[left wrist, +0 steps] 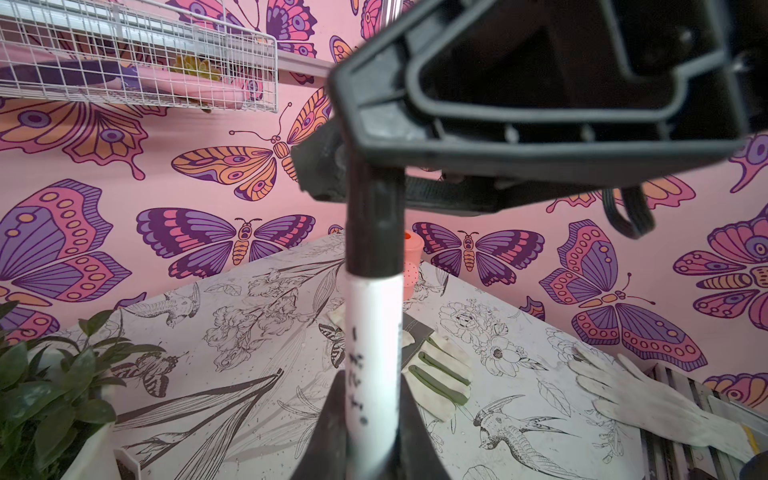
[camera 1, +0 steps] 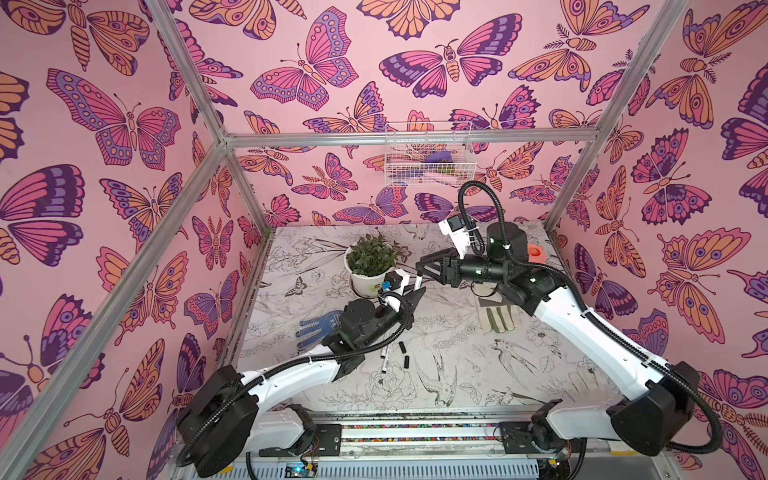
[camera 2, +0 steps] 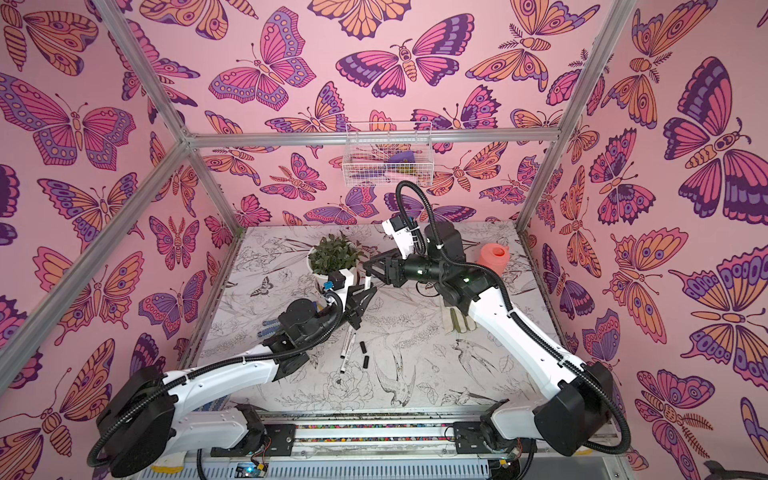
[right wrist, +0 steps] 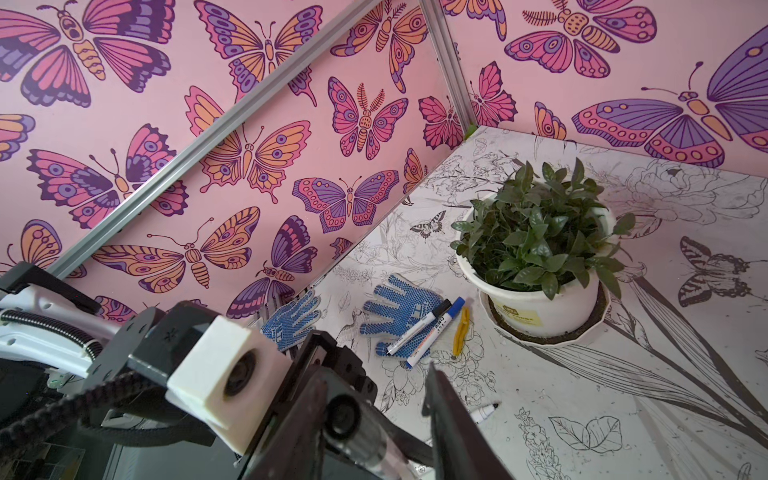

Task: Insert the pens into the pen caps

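Observation:
My left gripper (camera 1: 417,294) (left wrist: 370,386) is shut on a white pen (camera 1: 419,283) (left wrist: 374,345) and holds it upright. A black pen cap (left wrist: 374,224) sits on its upper end. My right gripper (camera 1: 422,267) (right wrist: 374,392) reaches in from the right. Its jaws stand apart around that pen cap (right wrist: 345,415), with a gap on one side. In both top views two more pens (camera 1: 384,358) (camera 2: 347,350) and two loose black pen caps (camera 1: 404,354) (camera 2: 364,353) lie under the left arm. Two capped pens (right wrist: 426,330) rest on a blue glove (right wrist: 399,316).
A potted plant (camera 1: 372,259) stands just behind the grippers. A white and green glove (camera 1: 498,318) lies under the right arm, and an orange watering can (camera 1: 536,252) stands at the back right. A wire basket (camera 1: 428,153) hangs on the back wall. A yellow piece (right wrist: 461,332) lies beside the pot.

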`<state>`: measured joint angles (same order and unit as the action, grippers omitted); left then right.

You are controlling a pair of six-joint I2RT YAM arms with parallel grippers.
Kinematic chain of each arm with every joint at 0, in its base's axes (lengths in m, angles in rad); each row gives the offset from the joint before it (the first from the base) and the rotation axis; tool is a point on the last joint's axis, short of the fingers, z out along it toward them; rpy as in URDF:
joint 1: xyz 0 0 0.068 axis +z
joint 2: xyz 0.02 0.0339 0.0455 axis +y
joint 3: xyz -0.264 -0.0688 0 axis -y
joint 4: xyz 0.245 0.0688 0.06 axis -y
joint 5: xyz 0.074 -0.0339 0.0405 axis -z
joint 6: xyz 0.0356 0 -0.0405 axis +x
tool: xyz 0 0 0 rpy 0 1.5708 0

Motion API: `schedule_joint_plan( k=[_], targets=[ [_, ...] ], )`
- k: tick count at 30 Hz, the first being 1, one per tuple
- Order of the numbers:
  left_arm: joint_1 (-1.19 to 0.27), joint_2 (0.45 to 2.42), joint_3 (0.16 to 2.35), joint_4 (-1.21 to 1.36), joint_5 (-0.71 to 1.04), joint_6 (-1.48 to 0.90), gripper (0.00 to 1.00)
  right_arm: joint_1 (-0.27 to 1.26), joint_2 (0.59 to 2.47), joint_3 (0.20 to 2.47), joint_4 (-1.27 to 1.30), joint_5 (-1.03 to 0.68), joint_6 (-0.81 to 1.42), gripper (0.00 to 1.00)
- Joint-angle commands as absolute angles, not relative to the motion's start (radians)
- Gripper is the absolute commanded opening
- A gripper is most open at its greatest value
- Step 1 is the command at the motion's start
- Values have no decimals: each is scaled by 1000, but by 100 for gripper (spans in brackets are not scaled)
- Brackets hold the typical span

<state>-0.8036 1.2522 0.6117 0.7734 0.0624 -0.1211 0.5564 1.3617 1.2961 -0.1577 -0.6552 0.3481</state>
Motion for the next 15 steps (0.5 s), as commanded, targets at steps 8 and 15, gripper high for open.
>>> schedule_joint_plan(
  k=[8,15],
  targets=[
    [-811,1242,599,805,63,-124,0,563,1388,1329,-135,-649,380,29],
    [-811,1242,666,813,76,-61,0,564,1381,1247,-96,-686,451,15]
  ],
)
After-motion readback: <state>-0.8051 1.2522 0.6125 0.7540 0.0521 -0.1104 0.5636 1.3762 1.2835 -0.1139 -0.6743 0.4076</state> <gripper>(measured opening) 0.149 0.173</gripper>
